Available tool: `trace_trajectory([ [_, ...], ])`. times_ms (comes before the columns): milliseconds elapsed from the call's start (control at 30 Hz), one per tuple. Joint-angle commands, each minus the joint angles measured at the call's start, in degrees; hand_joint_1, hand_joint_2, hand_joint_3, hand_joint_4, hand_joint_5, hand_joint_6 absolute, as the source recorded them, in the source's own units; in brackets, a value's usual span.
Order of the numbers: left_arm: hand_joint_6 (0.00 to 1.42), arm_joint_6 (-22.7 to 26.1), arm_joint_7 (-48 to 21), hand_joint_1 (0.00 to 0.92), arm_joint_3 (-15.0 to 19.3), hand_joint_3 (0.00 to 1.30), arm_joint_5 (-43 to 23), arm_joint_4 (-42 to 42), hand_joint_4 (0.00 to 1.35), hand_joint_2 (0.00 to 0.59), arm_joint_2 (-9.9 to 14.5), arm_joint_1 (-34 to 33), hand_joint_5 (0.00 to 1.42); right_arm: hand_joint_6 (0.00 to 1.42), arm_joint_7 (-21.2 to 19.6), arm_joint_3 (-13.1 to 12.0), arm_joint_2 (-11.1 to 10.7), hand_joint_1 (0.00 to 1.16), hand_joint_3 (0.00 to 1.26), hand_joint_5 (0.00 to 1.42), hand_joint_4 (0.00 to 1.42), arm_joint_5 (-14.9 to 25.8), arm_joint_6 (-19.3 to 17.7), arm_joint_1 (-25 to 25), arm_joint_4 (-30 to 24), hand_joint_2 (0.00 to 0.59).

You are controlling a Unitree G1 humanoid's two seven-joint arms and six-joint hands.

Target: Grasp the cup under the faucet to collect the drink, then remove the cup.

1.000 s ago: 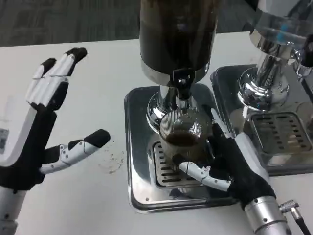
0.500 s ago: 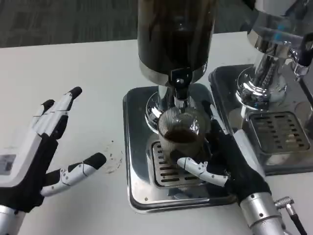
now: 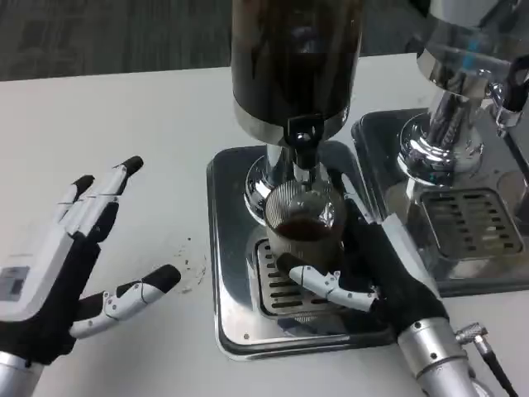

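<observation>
The right robot hand (image 3: 376, 269) is open around the cup (image 3: 304, 222), not gripping it yet. The cup sits on the shiny tray (image 3: 227, 273) right under the faucet (image 3: 302, 153) of the big drink dispenser (image 3: 296, 58), with brown drink inside. At 9 o'clock from the tray, the left robot hand (image 3: 62, 265) floats over the white surface (image 3: 124, 116), fingers spread apart, holding nothing.

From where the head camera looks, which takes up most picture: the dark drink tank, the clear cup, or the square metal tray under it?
1. Metal tray: largest.
2. Dark drink tank: close behind, though its top is cut off, so this ranking is unsure.
3. Clear cup, with the open right hand around it: clearly smallest.
</observation>
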Motion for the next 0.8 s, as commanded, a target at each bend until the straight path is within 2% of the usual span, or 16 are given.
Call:
trace_trajectory([
  [33,0.03,0.5,0.8,0.0,-0.4,0.08,-0.8,0.3,0.0,0.145,0.4,1.0,0.13,0.11,0.9,0.8,0.4,0.67,0.0,0.0,0.0,-0.4,2.1,-0.4,1.3,0.174],
  [367,0.04,0.9,0.7,0.0,-0.4,0.09,-1.5,-0.3,0.0,0.145,0.2,1.5,0.14,0.17,0.9,1.3,1.1,0.76,0.0,0.0,0.0,0.0,1.2,-1.7,3.1,0.172],
  [467,0.04,1.0,0.8,0.0,-0.4,0.1,-1.7,-0.5,0.0,0.145,0.2,1.8,0.15,0.2,1.2,1.4,1.2,0.79,0.0,0.04,0.0,0.4,0.9,-1.9,3.8,0.167],
  [800,0.04,1.3,1.2,0.0,-0.2,0.12,-1.9,-1.1,0.0,0.147,0.2,2.2,0.15,0.27,1.8,1.6,1.6,0.8,0.0,0.15,0.14,1.5,0.1,-2.6,6.0,0.168],
])
